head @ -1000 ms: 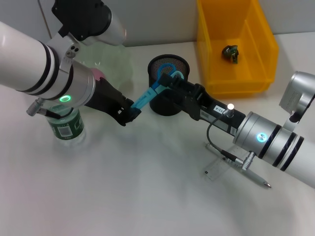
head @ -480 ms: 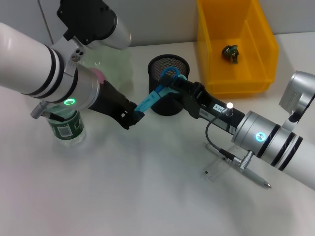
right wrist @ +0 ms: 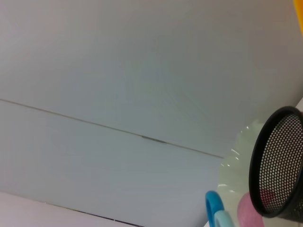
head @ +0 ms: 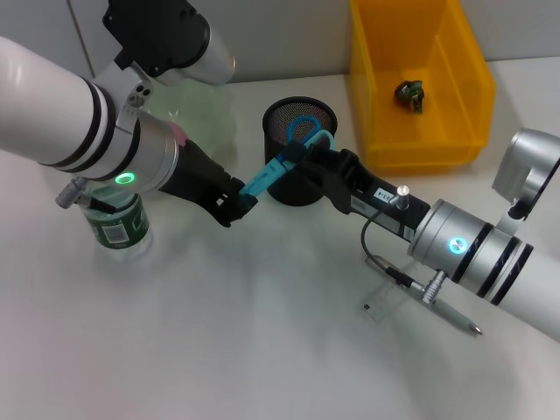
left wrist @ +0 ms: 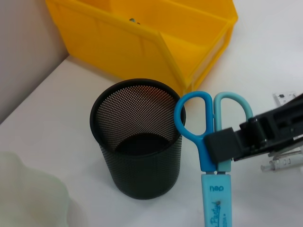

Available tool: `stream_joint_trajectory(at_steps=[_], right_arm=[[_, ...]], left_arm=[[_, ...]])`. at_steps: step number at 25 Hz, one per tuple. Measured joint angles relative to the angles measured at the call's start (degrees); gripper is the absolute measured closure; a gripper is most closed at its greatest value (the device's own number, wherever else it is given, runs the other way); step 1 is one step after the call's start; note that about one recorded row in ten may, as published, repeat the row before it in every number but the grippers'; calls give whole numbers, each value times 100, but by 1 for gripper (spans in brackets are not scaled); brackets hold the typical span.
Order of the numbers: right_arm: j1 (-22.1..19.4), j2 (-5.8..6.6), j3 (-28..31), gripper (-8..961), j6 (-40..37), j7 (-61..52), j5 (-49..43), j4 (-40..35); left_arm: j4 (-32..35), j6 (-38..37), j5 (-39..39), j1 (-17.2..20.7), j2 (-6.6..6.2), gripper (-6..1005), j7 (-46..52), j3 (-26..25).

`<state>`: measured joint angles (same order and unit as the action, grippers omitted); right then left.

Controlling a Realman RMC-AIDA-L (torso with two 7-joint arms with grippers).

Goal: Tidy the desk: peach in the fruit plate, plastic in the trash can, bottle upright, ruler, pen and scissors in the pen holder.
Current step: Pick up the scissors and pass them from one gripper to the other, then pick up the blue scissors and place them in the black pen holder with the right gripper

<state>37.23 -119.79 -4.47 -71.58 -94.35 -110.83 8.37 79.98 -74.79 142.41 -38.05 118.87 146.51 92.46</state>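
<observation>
The blue scissors (head: 267, 178) hang slanted in the air in front of the black mesh pen holder (head: 300, 188), handles up over its rim. My left gripper (head: 238, 199) is shut on their sheathed blade end. My right gripper (head: 294, 161) is closing on them just below the handles; the left wrist view shows its black fingers (left wrist: 222, 146) closing on the scissors (left wrist: 207, 118) beside the pen holder (left wrist: 137, 142). The bottle (head: 118, 226) stands upright under my left arm. A pink peach (head: 178, 133) lies in the pale green fruit plate (head: 206, 118). Ruler (head: 385, 302) and pen (head: 451, 315) lie under my right arm.
The yellow trash can (head: 420, 131) stands at the back right with crumpled plastic (head: 409, 94) inside. The right wrist view shows the pen holder (right wrist: 279, 165), the plate (right wrist: 234, 179), the peach (right wrist: 248, 213) and a wall behind them.
The scissors have kept their slant and their handles have stayed over the pen holder's rim. My right gripper has stayed in place. My left grip is unchanged; my right gripper is still closing on the scissors.
</observation>
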Motion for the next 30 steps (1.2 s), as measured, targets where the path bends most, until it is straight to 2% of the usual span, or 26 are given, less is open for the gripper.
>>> stream_joint_trajectory(at_steps=[15,24,30], right_arm=[[45,2,201,844,10,499,-2,158],[75,8,217,858,5,486,2,144],[87,26,230,864,-88,770,3,109]], left_arm=[[-1,3,3,-16,-9,739,-19,77],[-4,-132,-9,-27,-13,735,-41,86],[67,-313,4,49,-33,439,-59,-62]])
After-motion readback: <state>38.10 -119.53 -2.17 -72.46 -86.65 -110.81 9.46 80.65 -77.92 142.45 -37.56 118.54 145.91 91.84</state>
